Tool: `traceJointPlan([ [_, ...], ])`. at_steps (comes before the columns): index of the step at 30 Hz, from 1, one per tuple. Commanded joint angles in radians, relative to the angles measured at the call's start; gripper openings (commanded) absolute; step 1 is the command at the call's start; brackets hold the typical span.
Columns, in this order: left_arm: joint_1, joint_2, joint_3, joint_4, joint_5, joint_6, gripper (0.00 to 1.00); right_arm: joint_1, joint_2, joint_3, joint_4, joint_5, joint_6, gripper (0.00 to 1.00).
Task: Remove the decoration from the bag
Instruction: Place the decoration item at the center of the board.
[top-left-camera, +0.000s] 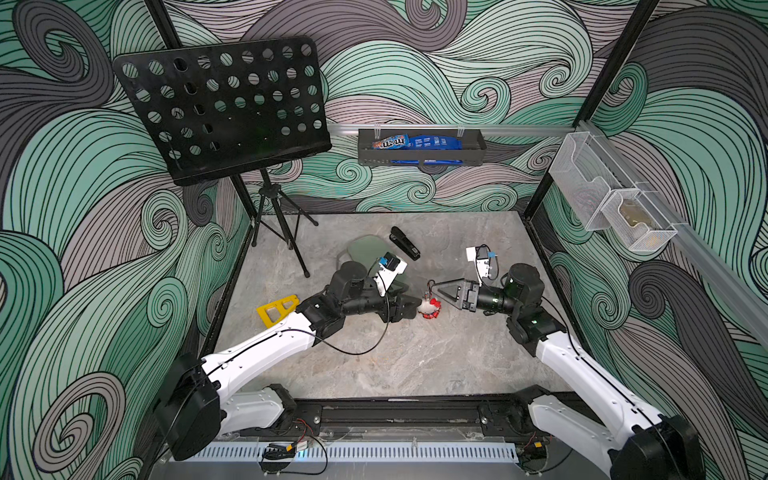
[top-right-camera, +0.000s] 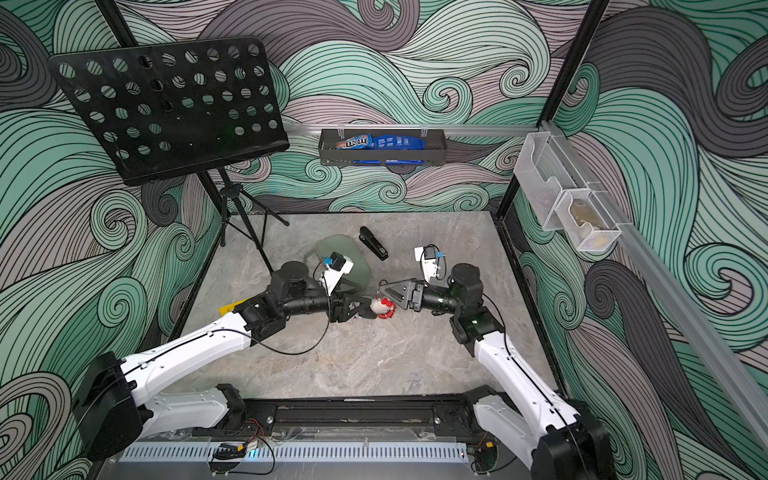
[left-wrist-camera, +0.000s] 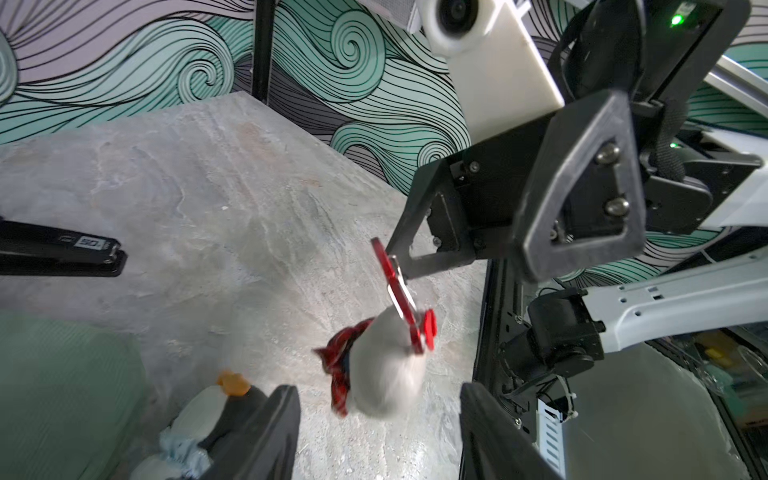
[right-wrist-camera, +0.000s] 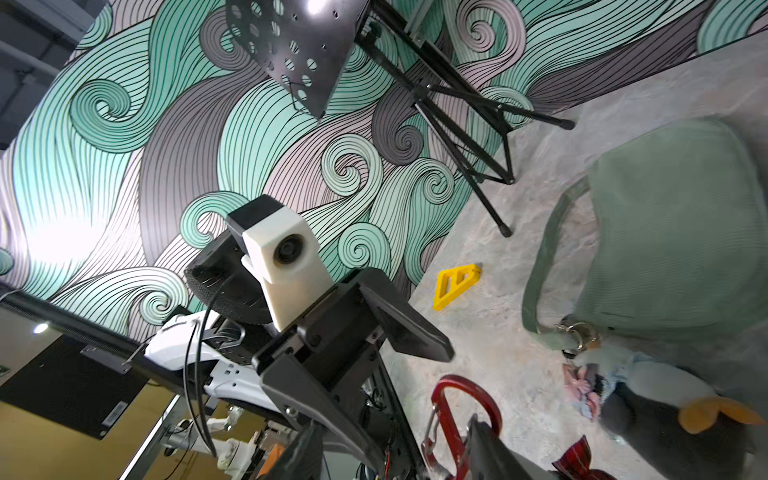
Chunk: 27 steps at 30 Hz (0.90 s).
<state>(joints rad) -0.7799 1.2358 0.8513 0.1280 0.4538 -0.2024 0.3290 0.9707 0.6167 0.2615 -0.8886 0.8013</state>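
The bag (right-wrist-camera: 673, 224) lies flat on the counter (top-left-camera: 415, 365), at about eleven o'clock from the middle, partly under the left arm. At its metal ring (right-wrist-camera: 575, 330) there is a penguin plush (right-wrist-camera: 665, 411), so this end of the bag is turned toward both arms, where they can reach it.

The white plush charm (left-wrist-camera: 386, 365), with a plaid scarf, hangs under a red carabiner (left-wrist-camera: 386, 266) near the middle of the counter, apart from the bag; I judge this decoration is already free.

The right gripper (top-left-camera: 435, 286) comes in from three o'clock with its jaws apart, not clenched. The carabiner sits at the tip of one finger (left-wrist-camera: 409, 253); it seems hooked over it and not pinched, but the view is not sharp enough to be sure. Hooking would explain why the charm dangles freely.

The left gripper (left-wrist-camera: 377, 388) comes from nine o'clock, jaws released, one on each side of the charm without touching it.

The black stapler (top-left-camera: 405, 243) rests at twelve o'clock, out of the way.
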Motion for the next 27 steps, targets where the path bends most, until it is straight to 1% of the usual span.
traceJointPlan([
  [1,-0.028,0.024,0.066,0.059,0.017,0.029,0.61,0.046,-0.005,0.022,0.057,0.037,0.048,0.61],
  [2,-0.03,0.031,0.068,0.06,0.013,0.028,0.6,0.058,-0.003,0.024,0.061,0.04,0.05,0.61],
  [3,-0.032,0.034,0.068,0.061,0.007,0.027,0.56,0.066,-0.002,0.028,0.061,0.044,0.052,0.61],
  [4,-0.032,0.035,0.067,0.061,0.006,0.025,0.5,0.075,-0.001,0.032,0.06,0.048,0.052,0.61],
  [6,-0.032,0.03,0.059,0.066,0.009,0.02,0.31,0.088,-0.005,0.038,0.056,0.059,0.053,0.61],
  [10,-0.032,0.007,0.037,0.08,0.001,0.014,0.08,0.091,-0.021,0.037,0.056,0.081,0.052,0.61],
  [12,-0.032,0.002,0.035,0.082,-0.007,0.013,0.01,0.093,-0.028,0.033,0.059,0.086,0.053,0.62],
  [18,-0.031,0.009,0.045,0.083,-0.044,-0.014,0.0,0.101,-0.026,0.017,0.066,0.091,0.051,0.63],
  [25,-0.03,0.042,0.065,0.144,-0.065,-0.067,0.0,0.135,0.008,0.013,0.067,0.106,0.044,0.65],
  [27,-0.03,0.042,0.061,0.169,-0.091,-0.085,0.0,0.134,0.013,0.013,0.058,0.113,0.042,0.65],
])
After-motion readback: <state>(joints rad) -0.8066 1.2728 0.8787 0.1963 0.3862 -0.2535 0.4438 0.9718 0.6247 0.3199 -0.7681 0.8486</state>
